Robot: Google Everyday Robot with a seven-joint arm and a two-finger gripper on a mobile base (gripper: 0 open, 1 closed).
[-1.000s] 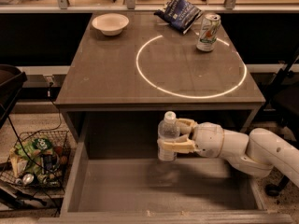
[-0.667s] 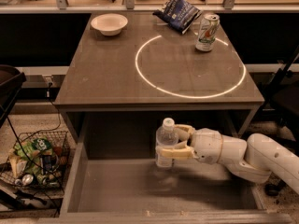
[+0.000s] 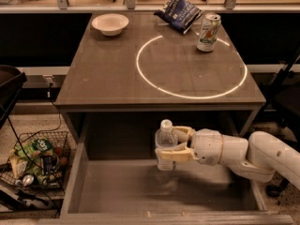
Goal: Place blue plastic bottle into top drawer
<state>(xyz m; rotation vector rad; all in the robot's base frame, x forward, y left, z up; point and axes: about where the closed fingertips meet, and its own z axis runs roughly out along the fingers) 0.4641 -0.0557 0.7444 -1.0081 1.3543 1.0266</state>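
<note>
Viewing the scene from above and in front, we note the white two-finger pincer (image 3: 167,143) inside the open top drawer (image 3: 117,196), a wide, shallow grey tray with a flat bare bottom and low side walls, pulled out beneath the grey-brown surface (image 3: 108,74). The pincer is closed around the clear, bluish plastic water bottle with a white screw cap (image 3: 165,136). One cream-coloured finger (image 3: 174,155) crosses the lower body of the bottle and the other sits by its shoulder. The bottle stands upright, its cap just below the front edge of the surface, over the middle of the drawer towards the back. Its base appears to hang slightly above the drawer floor, with a dim shadow beneath it, though we cannot be sure of the gap. The white, rounded arm (image 3: 243,153) enters from the right, above the right part of the drawer. On the surface we record a thin white ring (image 3: 138,64), a small white bowl (image 3: 110,24) at the far left corner, a crumpled dark blue snack bag (image 3: 180,13) at the far edge, and a green-and-white soda can (image 3: 208,32) standing upright just beside the bag, on the ring's far rim. On the floor to the left, a wire basket (image 3: 56,139) holds mixed packets.
</note>
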